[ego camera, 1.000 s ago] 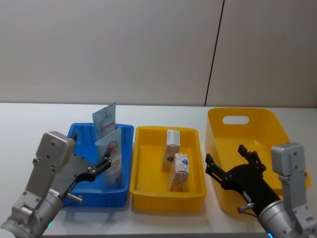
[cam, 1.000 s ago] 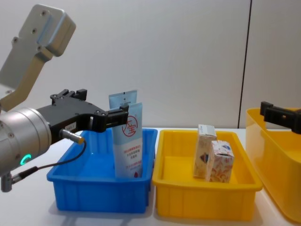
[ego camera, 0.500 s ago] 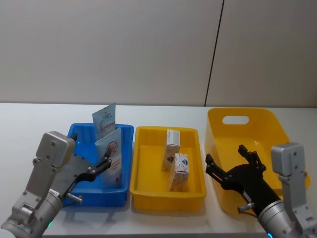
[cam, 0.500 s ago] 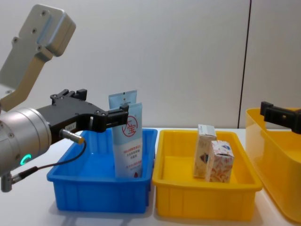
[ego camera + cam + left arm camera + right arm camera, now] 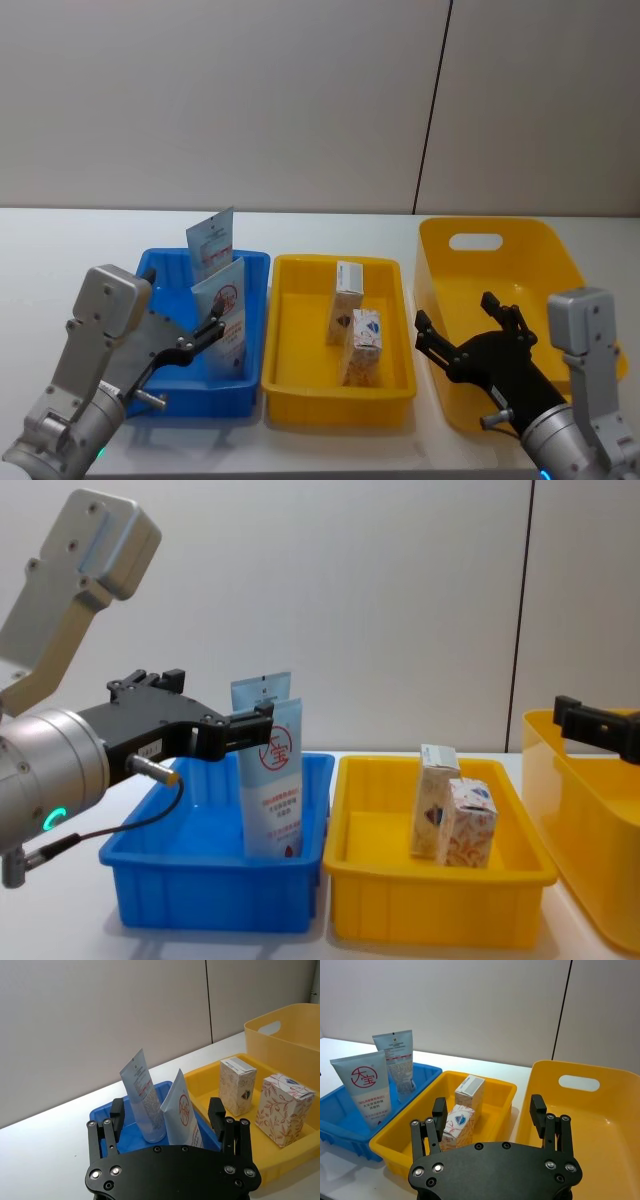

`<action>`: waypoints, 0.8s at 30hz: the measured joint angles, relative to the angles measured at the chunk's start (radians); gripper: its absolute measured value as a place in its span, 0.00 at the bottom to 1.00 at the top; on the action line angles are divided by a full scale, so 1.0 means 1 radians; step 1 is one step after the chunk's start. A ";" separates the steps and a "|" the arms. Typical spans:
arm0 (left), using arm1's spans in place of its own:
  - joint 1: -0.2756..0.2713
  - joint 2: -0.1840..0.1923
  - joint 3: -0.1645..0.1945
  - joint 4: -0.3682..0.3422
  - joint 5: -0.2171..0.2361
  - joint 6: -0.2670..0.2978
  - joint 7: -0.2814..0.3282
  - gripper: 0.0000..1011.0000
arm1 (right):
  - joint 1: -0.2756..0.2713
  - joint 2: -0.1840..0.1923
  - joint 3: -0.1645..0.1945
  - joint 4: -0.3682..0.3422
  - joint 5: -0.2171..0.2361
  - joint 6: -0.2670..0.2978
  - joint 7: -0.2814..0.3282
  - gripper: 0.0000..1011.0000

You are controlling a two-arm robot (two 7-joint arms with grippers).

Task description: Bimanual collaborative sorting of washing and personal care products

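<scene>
Two pale blue tubes stand upright in the blue tray (image 5: 160,268): one with a red circle logo (image 5: 230,318) in front, and a plain one (image 5: 210,243) behind it. Two white patterned boxes (image 5: 348,298) (image 5: 366,346) stand in the small yellow tray (image 5: 300,335). My left gripper (image 5: 207,328) hovers open over the blue tray's near side, fingers spread level with the red-logo tube (image 5: 182,1117); I cannot tell whether they touch it. Over the near left part of the large yellow bin (image 5: 545,262), my right gripper (image 5: 455,315) hangs open and holds nothing.
The three containers sit side by side on a white table (image 5: 60,250), blue at the left, the small yellow tray in the middle, the large yellow bin with a handle slot (image 5: 476,241) at the right. A grey wall stands behind.
</scene>
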 joint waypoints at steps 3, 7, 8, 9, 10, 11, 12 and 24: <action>0.000 0.000 0.000 0.000 0.000 0.000 0.000 0.99 | 0.000 0.000 0.000 0.000 0.000 0.000 0.000 0.99; 0.000 0.000 0.000 0.000 0.000 0.000 0.000 0.99 | 0.000 0.000 0.000 0.000 0.000 0.000 0.000 0.99; 0.000 0.000 0.000 0.000 0.000 0.000 0.000 0.99 | 0.000 0.000 0.000 0.000 0.000 0.000 0.000 0.99; 0.000 0.000 0.000 0.000 0.000 0.000 0.000 0.99 | 0.000 0.000 0.000 0.000 0.000 0.000 0.000 0.99; 0.000 0.000 0.000 0.000 0.000 0.000 0.000 0.99 | 0.000 0.000 0.000 0.000 0.000 0.000 0.000 0.99; 0.000 0.000 0.000 0.000 0.000 0.000 0.000 0.99 | 0.000 0.000 0.000 0.000 0.000 0.000 0.000 0.99; 0.000 0.000 0.000 0.000 0.000 0.000 0.000 0.99 | 0.000 0.000 0.000 0.000 0.000 0.000 0.000 0.99; 0.000 0.000 0.000 0.000 0.000 0.000 -0.001 0.99 | 0.000 0.000 0.000 0.000 0.000 0.000 0.000 0.99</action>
